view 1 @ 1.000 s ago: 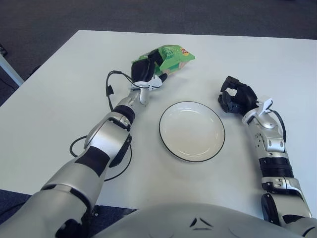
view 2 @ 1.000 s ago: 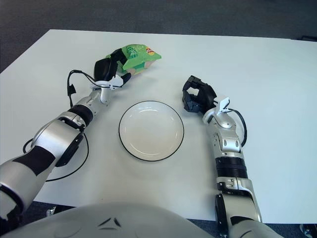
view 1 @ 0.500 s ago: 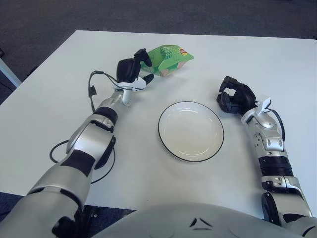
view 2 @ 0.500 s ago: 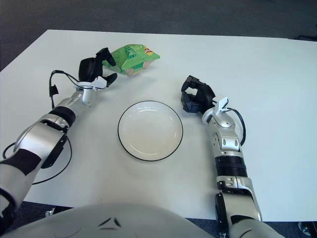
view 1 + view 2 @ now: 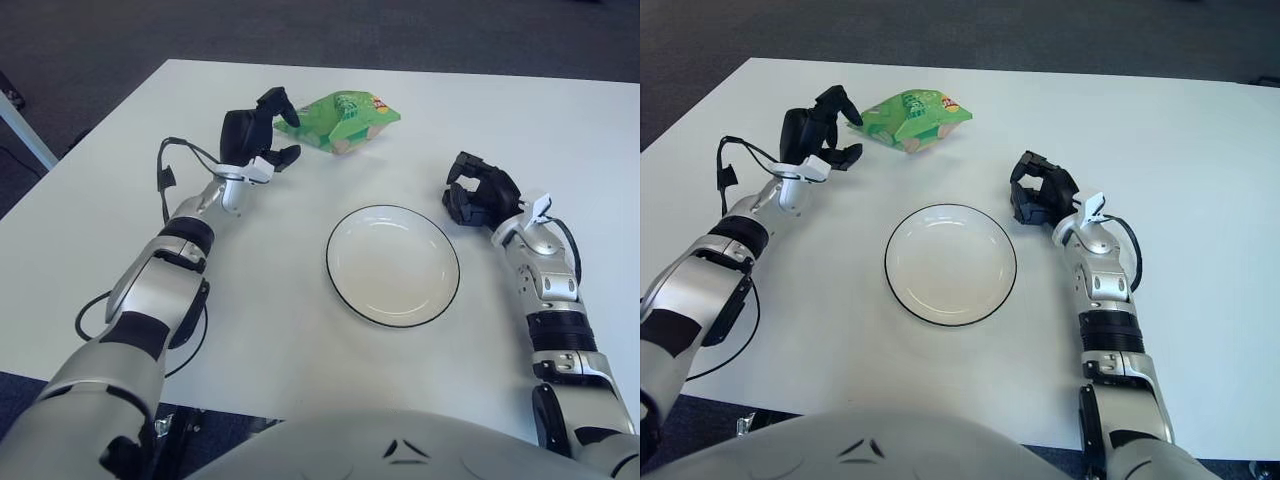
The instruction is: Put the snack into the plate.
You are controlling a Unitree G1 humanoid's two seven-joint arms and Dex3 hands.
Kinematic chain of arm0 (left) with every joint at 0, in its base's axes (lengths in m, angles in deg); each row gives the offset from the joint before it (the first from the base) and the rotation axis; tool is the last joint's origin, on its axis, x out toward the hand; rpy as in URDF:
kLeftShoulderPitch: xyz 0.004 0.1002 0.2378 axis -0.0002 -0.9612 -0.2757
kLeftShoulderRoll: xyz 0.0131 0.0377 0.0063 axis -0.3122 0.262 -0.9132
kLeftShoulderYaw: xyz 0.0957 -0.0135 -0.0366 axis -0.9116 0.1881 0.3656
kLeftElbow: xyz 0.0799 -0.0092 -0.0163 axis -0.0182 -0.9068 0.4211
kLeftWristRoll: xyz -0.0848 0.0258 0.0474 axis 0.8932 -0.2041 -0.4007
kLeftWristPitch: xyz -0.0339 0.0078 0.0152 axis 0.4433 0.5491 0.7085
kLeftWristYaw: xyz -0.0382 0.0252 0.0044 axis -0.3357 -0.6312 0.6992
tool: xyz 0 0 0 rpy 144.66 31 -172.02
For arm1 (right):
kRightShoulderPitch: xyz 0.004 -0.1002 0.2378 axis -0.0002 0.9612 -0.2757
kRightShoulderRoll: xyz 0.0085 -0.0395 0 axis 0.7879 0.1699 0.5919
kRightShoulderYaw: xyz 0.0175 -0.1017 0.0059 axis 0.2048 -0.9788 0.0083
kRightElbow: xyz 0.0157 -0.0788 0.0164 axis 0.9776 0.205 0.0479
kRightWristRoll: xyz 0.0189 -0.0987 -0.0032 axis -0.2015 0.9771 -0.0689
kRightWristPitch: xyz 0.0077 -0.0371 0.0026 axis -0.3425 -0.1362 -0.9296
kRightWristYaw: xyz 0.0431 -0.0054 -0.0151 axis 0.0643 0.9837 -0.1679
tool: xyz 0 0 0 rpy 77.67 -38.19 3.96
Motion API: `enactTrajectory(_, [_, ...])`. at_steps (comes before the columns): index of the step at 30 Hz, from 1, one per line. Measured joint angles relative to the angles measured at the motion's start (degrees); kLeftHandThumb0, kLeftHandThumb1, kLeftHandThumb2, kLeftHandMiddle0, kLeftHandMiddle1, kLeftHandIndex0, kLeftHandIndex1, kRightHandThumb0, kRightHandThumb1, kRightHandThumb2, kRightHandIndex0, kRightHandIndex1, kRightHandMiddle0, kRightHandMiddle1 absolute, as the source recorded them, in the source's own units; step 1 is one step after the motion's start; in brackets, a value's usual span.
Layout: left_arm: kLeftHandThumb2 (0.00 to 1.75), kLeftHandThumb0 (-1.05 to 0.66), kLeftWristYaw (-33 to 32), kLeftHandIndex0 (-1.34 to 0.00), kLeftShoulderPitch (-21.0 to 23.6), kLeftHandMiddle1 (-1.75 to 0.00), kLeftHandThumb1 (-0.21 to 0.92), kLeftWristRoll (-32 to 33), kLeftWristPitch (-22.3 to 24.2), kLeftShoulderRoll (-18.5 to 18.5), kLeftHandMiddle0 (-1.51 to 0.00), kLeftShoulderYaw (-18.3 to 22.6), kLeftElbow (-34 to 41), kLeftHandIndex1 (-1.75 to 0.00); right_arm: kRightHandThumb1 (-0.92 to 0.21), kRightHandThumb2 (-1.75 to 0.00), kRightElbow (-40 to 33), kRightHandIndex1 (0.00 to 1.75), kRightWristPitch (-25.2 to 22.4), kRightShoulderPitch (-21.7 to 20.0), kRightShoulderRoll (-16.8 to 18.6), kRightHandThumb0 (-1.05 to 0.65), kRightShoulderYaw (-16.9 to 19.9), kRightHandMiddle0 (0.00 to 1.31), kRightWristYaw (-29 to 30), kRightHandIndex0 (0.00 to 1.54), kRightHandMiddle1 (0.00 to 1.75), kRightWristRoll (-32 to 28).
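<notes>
No legible text on snack bag (image 5: 345, 118).

- left hand (image 5: 818, 128) fingers spread, holding nothing; green snack bag (image 5: 913, 117) just right of it.
- plate (image 5: 951, 264) left of curled right hand (image 5: 1040, 190).

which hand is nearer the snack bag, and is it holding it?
The left hand, just left of the green snack bag, fingers spread and holding nothing. The right hand is curled beside the plate, well away from the bag.

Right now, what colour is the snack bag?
Bright green snack bag, with a tan end; clearest in the left eye view.
</notes>
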Motion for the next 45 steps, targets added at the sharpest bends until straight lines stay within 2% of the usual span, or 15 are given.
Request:
enactTrajectory(6, [1.40, -0.50, 0.76, -0.67, 1.70, -1.75, 0.25, -0.29, 0.12, -0.25, -1.35, 0.26, 1.77, -1.75, -0.36, -1.26, 0.38, 1.75, 0.06, -0.71, -0.15, -0.47, -0.67, 0.58, 0.06, 1.26, 1.75, 0.78])
enactTrajectory(11, [1.38, -0.50, 3.98, -0.66, 2.47, -1.75, 0.26, -0.20, 0.09, -0.52, -1.35, 0.38, 2.54, -1.75, -0.38, -1.24, 0.35, 1.75, -0.21, -1.06, -0.15, -0.46, -0.85, 0.56, 0.24, 1.25, 1.75, 1.32])
enactTrajectory(15, [1.34, -0.49, 6.70, -0.63, 2.69, -1.75, 0.30, 0.10, 0.09, -0.68, -1.30, 0.71, 2.95, -1.75, -0.39, -1.23, -0.02, 1.75, -1.02, -1.11, -0.15, -0.46, -0.97, 0.56, 0.43, 1.25, 1.75, 1.46])
enactTrajectory(17, [1.20, -0.46, 8.23, -0.55, 2.87, -1.70, 0.40, 0.30, 0.14, -0.72, -1.09, 0.86, 3.02, -1.75, -0.39, -1.23, -0.26, 1.75, -1.38, -1.07, -0.15, -0.46, -1.05, 0.56, 0.47, 1.25, 1.75, 1.51])
enactTrajectory(19, [0.90, -0.41, 12.00, -0.38, 3.43, -1.55, 0.64, 0.97, 0.87, -0.72, -0.76, 0.92, 2.90, -1.75, -0.39, -1.23, -0.63, 1.75, -1.79, -0.95, -0.24, -0.46, -1.11, 0.56, 0.55, 1.26, 1.75, 1.61])
enactTrajectory(20, [0.77, -0.39, 13.78, -0.32, 3.76, -1.48, 0.73, 1.38, 1.32, -0.73, -0.66, 0.93, 2.77, -1.75, -0.39, -1.23, -0.75, 1.75, -1.89, -0.92, -0.31, -0.46, -1.15, 0.56, 0.58, 1.26, 1.75, 1.68])
enactTrajectory(23, [0.74, -0.60, 19.99, -0.15, 5.27, -1.28, 0.86, 2.42, 3.20, -0.70, -0.42, 0.93, 1.98, -1.52, -0.39, -1.23, -1.13, 1.75, -2.04, -0.82, -0.59, -0.46, -1.43, 0.56, 0.67, 1.26, 1.75, 2.00])
enactTrajectory(24, [0.75, -0.62, 21.82, -0.12, 5.79, -1.24, 0.87, 2.52, 3.90, -0.72, -0.38, 0.92, 1.78, -1.48, -0.39, -1.23, -1.24, 1.75, -2.04, -0.82, -0.66, -0.46, -1.55, 0.56, 0.67, 1.26, 1.75, 2.19])
enactTrajectory(27, [0.90, -0.78, 26.01, -0.03, 7.71, -0.98, 0.91, 2.46, 6.48, -0.38, -0.21, 0.57, 0.79, -1.22, -0.39, -1.23, -1.27, 1.75, -2.04, -0.84, -0.91, -0.46, -1.75, 0.56, 0.66, 1.26, 1.75, 2.31])
enactTrajectory(33, [1.06, -0.90, 29.40, 0.00, 13.16, -0.68, 0.92, -1.23, 12.92, 0.50, -0.11, -2.70, -1.70, -0.88, -0.39, -1.23, -1.07, 1.75, -1.98, -1.30, -1.31, -0.46, -2.43, 0.56, 0.65, 1.27, 1.75, 3.30])
enactTrajectory(41, [1.16, -0.95, 30.03, 0.00, 17.31, -0.55, 0.92, -4.46, 15.44, 1.39, -0.06, -5.99, -1.70, -0.75, -0.39, -1.23, -0.88, 1.75, -1.89, -1.39, -1.31, -0.46, -2.95, 0.56, 0.63, 1.27, 1.75, 3.79])
enactTrajectory(45, [1.21, -0.96, 30.17, 0.00, 19.43, -0.52, 0.92, -6.24, 19.25, 3.00, -0.04, -7.96, -3.71, -0.72, -0.39, -1.23, -0.90, 1.75, -1.72, -1.32, -1.41, -0.46, -2.97, 0.56, 0.63, 1.27, 1.75, 4.08])
